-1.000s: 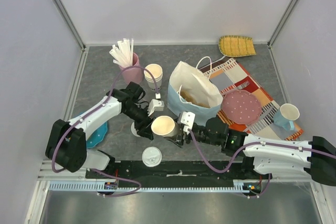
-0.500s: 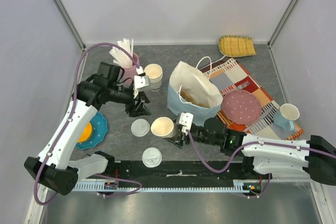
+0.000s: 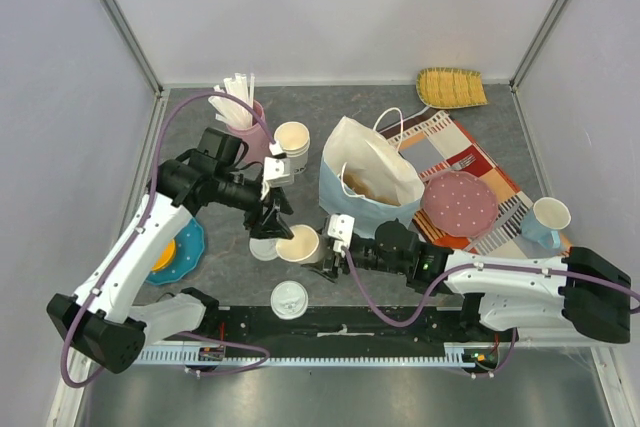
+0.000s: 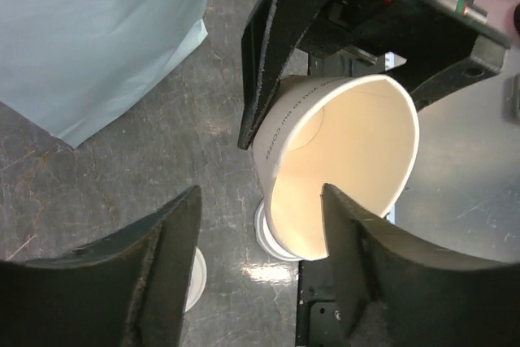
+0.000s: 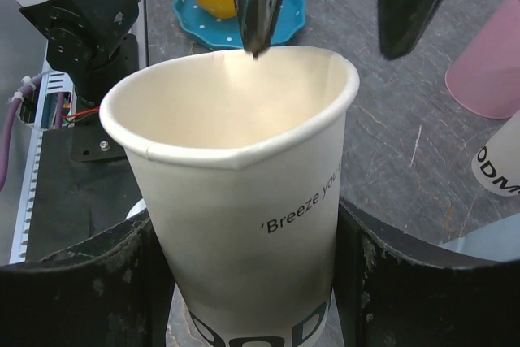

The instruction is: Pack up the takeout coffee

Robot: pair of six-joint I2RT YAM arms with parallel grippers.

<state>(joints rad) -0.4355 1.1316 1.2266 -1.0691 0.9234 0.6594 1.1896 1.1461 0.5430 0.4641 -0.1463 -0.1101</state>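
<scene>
My right gripper [image 3: 318,251] [image 5: 244,282] is shut on the lower body of a lidless white paper cup [image 3: 298,244] [image 5: 244,193], whose rim is squeezed slightly out of round. My left gripper [image 3: 272,223] [image 4: 260,201] is closing on the cup [image 4: 341,144], with the rim between its fingers. No capped takeout coffee is in view. A loose white lid [image 3: 262,249] [image 4: 272,241] lies on the table right beside the cup, partly hidden by it. A second lid [image 3: 288,299] lies near the front edge.
An open paper bag [image 3: 365,182] [image 4: 89,30] stands just behind the cup. Farther back are stacked cups [image 3: 292,142] and a pink straw holder [image 3: 245,122]. A blue plate [image 3: 187,247] with an orange bowl lies left; a pink plate [image 3: 458,199] and a mug [image 3: 548,219] sit right.
The left arm went back toward the cup stack, leaving a lid on the table, then came forward over the cup with its jaws closing. The right gripper shifted the cup slightly left.
</scene>
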